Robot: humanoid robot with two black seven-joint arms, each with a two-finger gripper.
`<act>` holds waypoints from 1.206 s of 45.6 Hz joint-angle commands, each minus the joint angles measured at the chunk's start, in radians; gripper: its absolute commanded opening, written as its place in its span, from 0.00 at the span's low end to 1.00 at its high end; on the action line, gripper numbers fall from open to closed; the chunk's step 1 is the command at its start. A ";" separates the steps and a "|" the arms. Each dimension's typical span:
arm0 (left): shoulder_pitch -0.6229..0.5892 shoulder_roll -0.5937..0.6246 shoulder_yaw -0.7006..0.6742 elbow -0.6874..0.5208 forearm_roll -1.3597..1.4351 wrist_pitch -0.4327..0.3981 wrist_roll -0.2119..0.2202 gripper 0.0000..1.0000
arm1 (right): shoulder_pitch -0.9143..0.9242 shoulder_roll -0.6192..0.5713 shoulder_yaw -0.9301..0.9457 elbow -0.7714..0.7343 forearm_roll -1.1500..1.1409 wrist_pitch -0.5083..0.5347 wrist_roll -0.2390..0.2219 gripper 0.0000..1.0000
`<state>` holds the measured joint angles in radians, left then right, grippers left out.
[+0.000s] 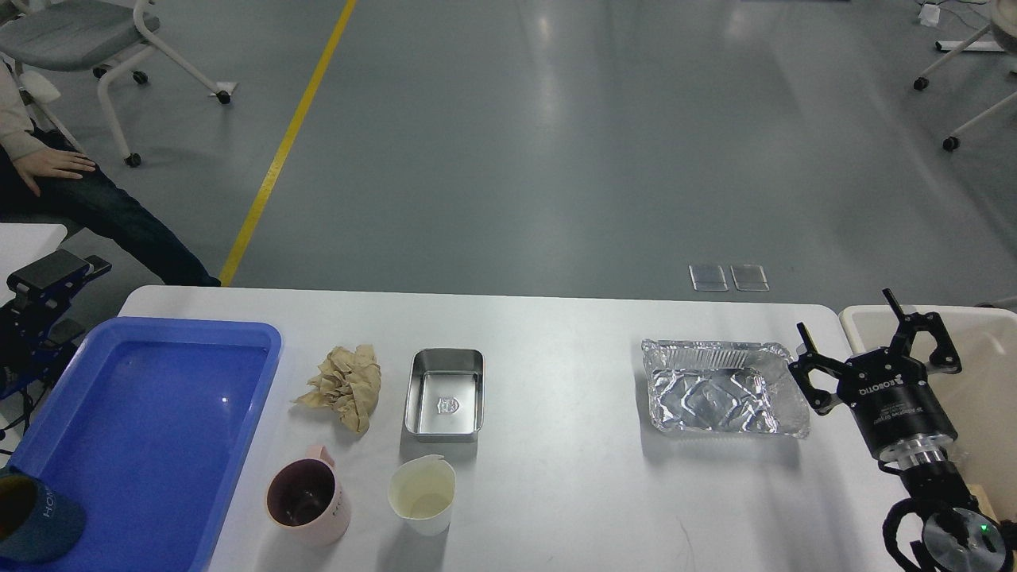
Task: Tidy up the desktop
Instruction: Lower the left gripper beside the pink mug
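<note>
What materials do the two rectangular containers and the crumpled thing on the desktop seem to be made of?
The wrinkled tray looks like thin aluminium foil: shiny, creased, with a bent rim. The smaller box looks like stainless steel: smooth brushed grey with straight walls and an embossed mark on its floor. The crumpled wad seems to be brown paper, matte with sharp folds, though it could be a napkin.
</note>
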<state>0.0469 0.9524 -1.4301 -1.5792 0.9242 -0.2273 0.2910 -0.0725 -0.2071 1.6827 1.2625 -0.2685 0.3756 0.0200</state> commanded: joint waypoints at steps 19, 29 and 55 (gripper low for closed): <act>-0.002 -0.029 -0.046 0.011 0.289 -0.132 -0.552 0.97 | -0.007 0.000 0.000 -0.002 -0.002 0.000 0.001 1.00; 0.096 -0.021 -0.030 0.048 0.386 -0.145 -0.671 0.97 | -0.012 0.000 -0.001 -0.002 -0.002 0.000 0.000 1.00; 0.194 0.181 0.131 0.041 0.358 -0.148 -0.559 0.97 | -0.012 -0.006 -0.041 -0.009 -0.002 -0.001 0.000 1.00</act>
<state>0.2380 1.0928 -1.3051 -1.5370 1.3287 -0.3676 -0.2931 -0.0838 -0.2082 1.6414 1.2591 -0.2700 0.3755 0.0200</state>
